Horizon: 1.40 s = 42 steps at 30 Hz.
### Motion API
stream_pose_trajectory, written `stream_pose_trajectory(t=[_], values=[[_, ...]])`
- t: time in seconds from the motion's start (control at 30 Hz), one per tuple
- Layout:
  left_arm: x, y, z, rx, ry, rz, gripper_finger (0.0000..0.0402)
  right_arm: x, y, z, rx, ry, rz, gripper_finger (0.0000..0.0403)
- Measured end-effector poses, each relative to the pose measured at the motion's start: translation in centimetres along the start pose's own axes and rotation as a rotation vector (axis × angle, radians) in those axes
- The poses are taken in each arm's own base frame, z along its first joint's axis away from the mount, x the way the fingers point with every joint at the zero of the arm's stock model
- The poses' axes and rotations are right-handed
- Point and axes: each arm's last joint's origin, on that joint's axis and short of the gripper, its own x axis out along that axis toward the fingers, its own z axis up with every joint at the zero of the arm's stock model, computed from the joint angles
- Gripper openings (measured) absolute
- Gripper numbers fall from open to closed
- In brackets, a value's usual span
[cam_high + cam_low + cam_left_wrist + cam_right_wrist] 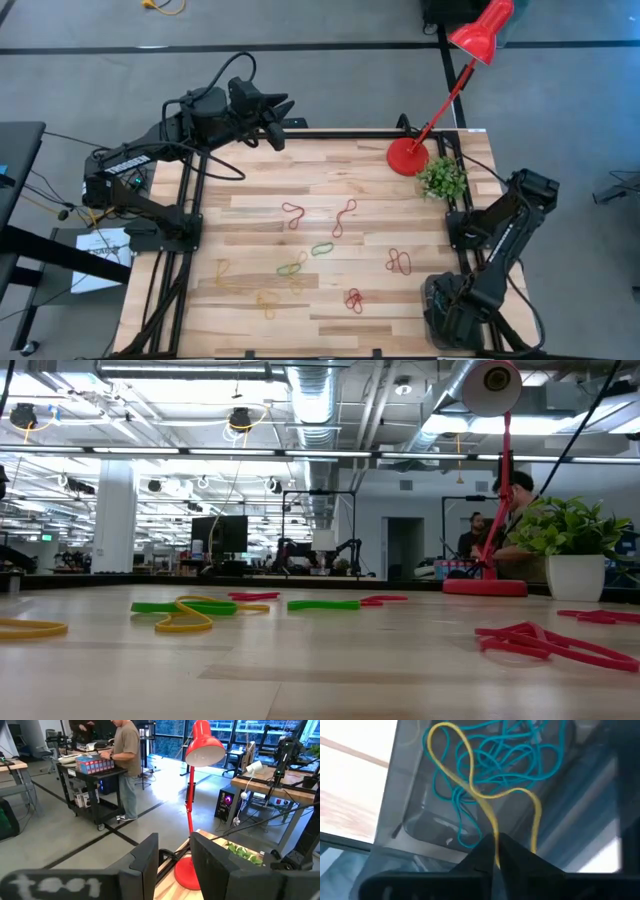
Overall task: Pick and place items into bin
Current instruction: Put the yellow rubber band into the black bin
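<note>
Several loose loops lie flat on the wooden table: red ones [292, 213] [398, 262], green ones [322, 248], yellow ones [222, 270]. The dark grey bin [415, 805] sits by the table's near right corner, with blue loops [510, 755] inside it. My right gripper [496, 857] hangs over the bin, shut on a yellow loop [470, 775]. In the high view the right arm [480, 260] covers the bin. My left gripper [175, 860] is raised at the far left [278, 128], open and empty. My right gripper pinches one strand of the yellow loop [493, 832] between its two fingertips. The fingers point steeply down from above. The rest of the loop reaches out past the fingertips over the bin's inside, above the blue loops. I cannot tell whether it rests on them.
A red desk lamp stands with its round base [408, 157] at the table's far right, beside a small potted plant [442, 178]. Black cables run along the left frame [190, 170]. People stand in the room beyond the table.
</note>
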Motion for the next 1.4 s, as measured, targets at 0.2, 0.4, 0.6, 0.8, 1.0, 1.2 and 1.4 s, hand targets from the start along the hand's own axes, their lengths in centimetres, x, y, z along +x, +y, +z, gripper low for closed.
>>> stream_pose_trajectory(t=[0.2, 0.4, 0.6, 0.8, 1.0, 1.2, 1.4], values=[[0.0, 0.0, 0.0, 0.005, 0.001, 0.000, 0.0105, 0.9, 0.6, 0.0, -0.019, 0.072, 0.067, 0.0082], [0.0, 0.0, -0.1, 0.008, 0.005, 0.000, 0.0105, 0.7, 1.0, 0.6, 0.004, 0.082, 0.069, 0.0126], [0.0, 0.0, -0.2, 0.015, 0.023, 0.001, 0.0105, -1.8, 0.9, 0.6, 0.002, 0.193, 0.114, 0.0151], [0.0, 0.0, -0.2, 0.015, 0.022, 0.001, 0.0105, -6.5, 0.0, 0.6, -0.014, 0.243, 0.259, 0.0157], [0.0, 0.0, -0.6, 0.023, 0.060, -0.013, 0.0105, -7.9, -0.2, 2.0, -0.062, -0.031, 0.450, 0.0151], [-0.2, 0.0, -1.6, 0.015, 0.169, -0.052, 0.0105, -8.2, 1.5, 4.7, -0.238, -0.339, 0.496, 0.0142], [-0.8, -0.2, -3.7, -0.017, 0.420, -0.211, 0.0105, -8.7, 3.0, 8.4, -0.354, -0.443, 0.440, 0.0132]])
